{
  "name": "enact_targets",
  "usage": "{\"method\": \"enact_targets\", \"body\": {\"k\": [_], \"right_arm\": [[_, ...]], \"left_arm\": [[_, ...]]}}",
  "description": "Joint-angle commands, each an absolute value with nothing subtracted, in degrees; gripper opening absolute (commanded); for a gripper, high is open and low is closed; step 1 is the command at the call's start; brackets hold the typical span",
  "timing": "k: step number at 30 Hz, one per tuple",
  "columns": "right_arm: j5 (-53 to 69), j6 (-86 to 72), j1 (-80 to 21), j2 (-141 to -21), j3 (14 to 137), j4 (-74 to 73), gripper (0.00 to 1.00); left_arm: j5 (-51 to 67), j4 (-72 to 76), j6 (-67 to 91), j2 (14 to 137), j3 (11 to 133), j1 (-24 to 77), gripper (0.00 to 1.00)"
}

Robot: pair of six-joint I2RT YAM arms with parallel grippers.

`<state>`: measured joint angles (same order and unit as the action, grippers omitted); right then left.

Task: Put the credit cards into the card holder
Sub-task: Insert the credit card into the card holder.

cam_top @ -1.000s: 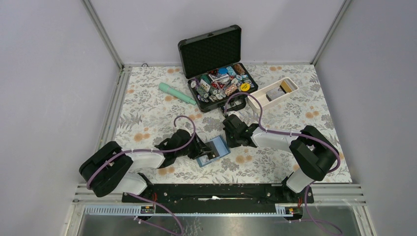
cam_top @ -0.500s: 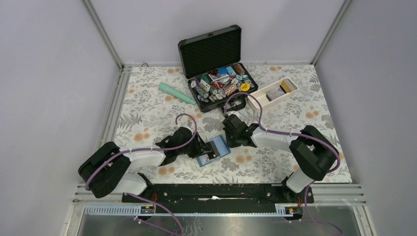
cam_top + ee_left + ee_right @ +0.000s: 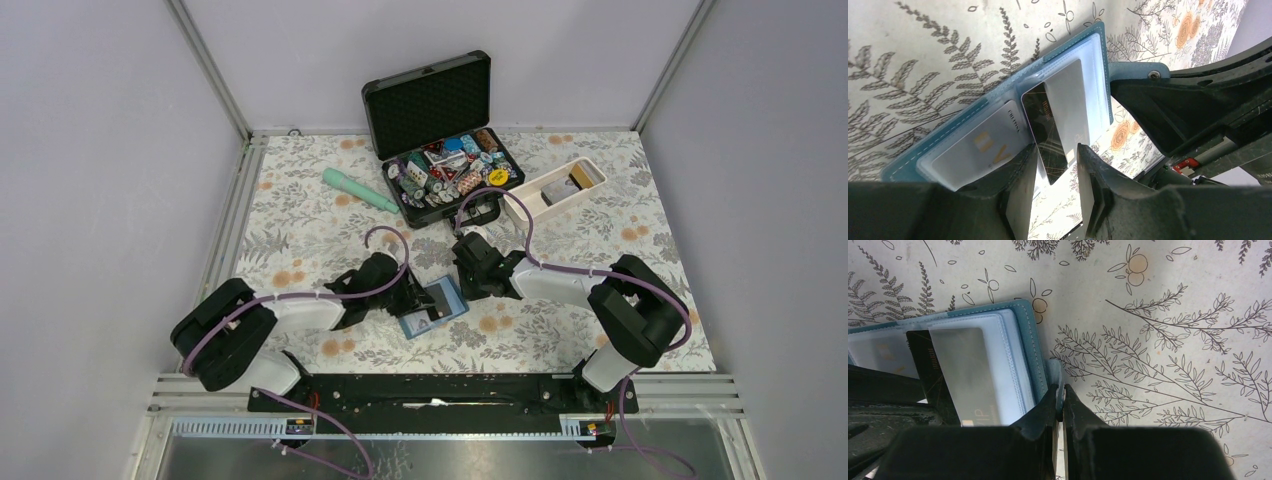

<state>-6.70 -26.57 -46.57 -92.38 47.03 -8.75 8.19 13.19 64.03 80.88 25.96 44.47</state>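
Left wrist view: left gripper (image 3: 1057,192) straddles black plastic credit card (image 3: 1045,127) half-seated in open teal-blue folding card holder (image 3: 998,115) | right gripper (image 3: 1062,407) nips its snap tab (image 3: 1055,376) | pale card (image 3: 980,145) pocketed; tray cards (image 3: 562,186) likely remain.

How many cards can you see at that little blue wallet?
2. In the card holder, one pale card sits in a sleeve, and a black card lies half in the other sleeve, between the left tool's fingers. More may be hidden.

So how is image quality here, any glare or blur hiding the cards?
Top view: even light, sharp, but the card holder is small. Left wrist: the black card is sharp, with mild sheen on the sleeves and blurred fingers. Right wrist: tablecloth crisp, near gripper dark and soft.
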Motion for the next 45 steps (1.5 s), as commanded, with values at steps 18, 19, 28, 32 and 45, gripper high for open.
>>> {"method": "enact_targets", "body": {"k": [18, 19, 28, 32, 45], "right_arm": [[-9.21, -26.71, -47.43, -92.45, 45.89, -14.21, 0.0], [-9.43, -26.79, -47.46, -92.23, 45.8, -14.37, 0.0], [-10.2, -27.21, -47.46, -90.11, 45.05, -15.31, 0.0], [-10.67, -27.41, -47.55, -89.82, 44.75, -15.37, 0.0], [-18.8, -31.25, -47.49, -82.82, 46.22, -21.47, 0.27]], "left_arm": [[10.24, 14.76, 61.98, 87.06, 33.09, 46.39, 0.36], [10.26, 14.7, 61.77, 87.22, 33.35, 46.4, 0.36], [10.32, 12.72, 60.22, 88.37, 36.55, 46.84, 0.36], [11.02, 12.4, 59.49, 89.9, 38.37, 47.27, 0.37], [8.32, 6.22, 48.65, 89.69, 43.02, 47.44, 0.63]]}}
